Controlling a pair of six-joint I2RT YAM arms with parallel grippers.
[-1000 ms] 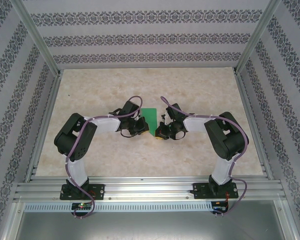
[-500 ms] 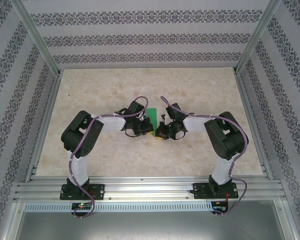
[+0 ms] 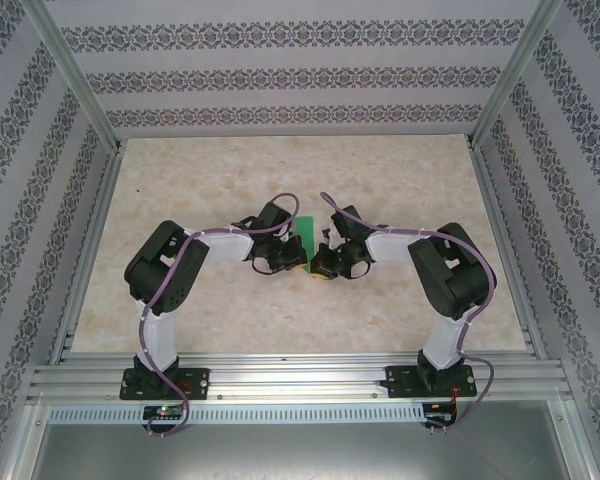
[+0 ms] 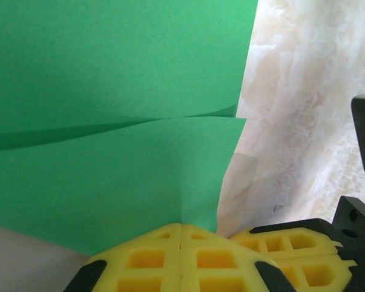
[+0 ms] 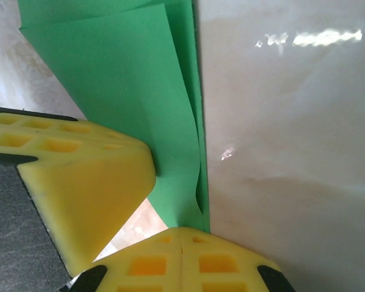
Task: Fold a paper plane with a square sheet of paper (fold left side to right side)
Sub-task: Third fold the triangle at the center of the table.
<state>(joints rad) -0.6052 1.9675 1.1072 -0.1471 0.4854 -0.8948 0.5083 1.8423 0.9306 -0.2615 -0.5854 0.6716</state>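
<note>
Both arms are huddled mid-desk [image 3: 400,180] with the square sheet of paper [image 3: 303,231] squeezed between them, low over the marble-looking top. I can't tell how much of it actually lies flat. From overhead you only get a sliver of bright green poking out past the two wrists on the far side.

The left claw [image 4: 181,238] is clenched with its yellow tips pressed together. The near corner of the green runs right down into the seam, so I'd say it's pinching the paper there. Its camera shows two layers, one flap over the other with a dark gap between. That makes the fold look brought over but not flattened, and the upper layer bows a bit.

The right claw [image 5: 181,242] is clenched too, nipping the doubled edge where the layers meet, just beside the left one. My read is that the right pins that edge so nothing slides, while the left holds the carried-over flap lined up on it. Two pinches close together make sense for paper this thin, since it would likely spring open otherwise.

I'd guess we're at the first left-to-right fold, with the edges roughly matched and the crease not pressed. Nothing dart-shaped yet. The main risk I see is the layers skewing once either claw lets go.
</note>
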